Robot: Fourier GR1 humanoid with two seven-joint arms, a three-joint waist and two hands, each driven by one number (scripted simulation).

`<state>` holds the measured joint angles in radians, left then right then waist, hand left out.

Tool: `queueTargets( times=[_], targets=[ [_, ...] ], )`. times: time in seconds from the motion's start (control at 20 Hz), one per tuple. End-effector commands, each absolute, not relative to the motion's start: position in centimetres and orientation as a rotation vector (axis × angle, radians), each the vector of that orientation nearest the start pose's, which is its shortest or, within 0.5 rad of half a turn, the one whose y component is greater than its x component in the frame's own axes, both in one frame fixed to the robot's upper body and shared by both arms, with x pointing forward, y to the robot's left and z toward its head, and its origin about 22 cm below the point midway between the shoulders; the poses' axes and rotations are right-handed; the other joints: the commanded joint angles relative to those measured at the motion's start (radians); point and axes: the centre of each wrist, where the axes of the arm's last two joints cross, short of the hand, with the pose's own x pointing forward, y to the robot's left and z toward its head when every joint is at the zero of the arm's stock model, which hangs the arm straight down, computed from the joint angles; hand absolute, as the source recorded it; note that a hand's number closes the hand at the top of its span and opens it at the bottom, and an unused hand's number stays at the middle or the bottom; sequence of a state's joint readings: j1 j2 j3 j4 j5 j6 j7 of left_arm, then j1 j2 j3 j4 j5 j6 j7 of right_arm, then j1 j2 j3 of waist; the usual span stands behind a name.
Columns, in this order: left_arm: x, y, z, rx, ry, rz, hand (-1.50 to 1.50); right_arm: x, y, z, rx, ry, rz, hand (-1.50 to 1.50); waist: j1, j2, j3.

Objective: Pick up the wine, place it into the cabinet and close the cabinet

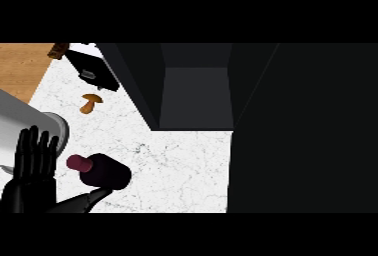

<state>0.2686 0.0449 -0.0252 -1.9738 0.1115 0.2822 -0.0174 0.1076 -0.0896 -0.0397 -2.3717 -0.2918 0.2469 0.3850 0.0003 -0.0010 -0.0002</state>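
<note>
The wine bottle [108, 171] is dark with a magenta cap [79, 163] and stands on the white marble counter [177, 170] at the lower left. My left hand [33, 157] is just left of it, fingers straight and pointing up. Its thumb [87, 198] stretches right and reaches the bottle's lower edge. The fingers do not curl round the bottle. The dark cabinet [196, 95] stands open at the top centre, its inside bare. Its wide open door [303, 130] fills the right side of the view. My right hand does not show.
A brown mushroom [90, 103] lies on the counter behind the bottle. A black box-like object [92, 72] sits at the back left beside the cabinet's left side wall. A grey metal cylinder shows at the left edge, with wood [18, 65] beyond.
</note>
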Motion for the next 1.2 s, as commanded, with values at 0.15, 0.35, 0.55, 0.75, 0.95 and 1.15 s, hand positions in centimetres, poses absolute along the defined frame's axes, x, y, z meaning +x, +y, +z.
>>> queueTargets(
  times=[0.15,0.35,0.55,0.75,0.95,1.15],
  targets=[
    [17.5,26.8,1.7,0.239,-1.681,0.344,-1.50,15.9,-25.3,16.7,0.275,-1.904,0.260,-1.50,0.000,0.000,0.000],
    [15.7,27.9,0.3,0.245,-1.679,0.331,-1.50,15.0,-25.6,16.2,0.252,-1.908,0.250,-1.50,0.000,0.000,0.000],
    [17.1,26.4,-2.1,0.239,-1.654,0.295,-1.50,16.9,-25.0,17.4,0.277,-1.894,0.251,-1.50,0.001,0.001,0.000],
    [15.2,29.3,-2.5,0.222,-1.630,0.308,-1.50,16.3,-22.8,18.9,0.258,-1.914,0.254,-1.50,0.005,0.000,0.000],
    [17.3,29.2,-5.9,0.227,-1.627,0.328,-1.50,14.7,-24.0,18.0,0.270,-1.884,0.242,-1.50,-0.003,0.001,0.000],
    [17.0,30.9,-6.5,0.206,-1.589,0.329,-1.50,14.5,-23.7,17.0,0.275,-1.901,0.249,-1.50,-0.003,0.000,0.000]
  ],
)
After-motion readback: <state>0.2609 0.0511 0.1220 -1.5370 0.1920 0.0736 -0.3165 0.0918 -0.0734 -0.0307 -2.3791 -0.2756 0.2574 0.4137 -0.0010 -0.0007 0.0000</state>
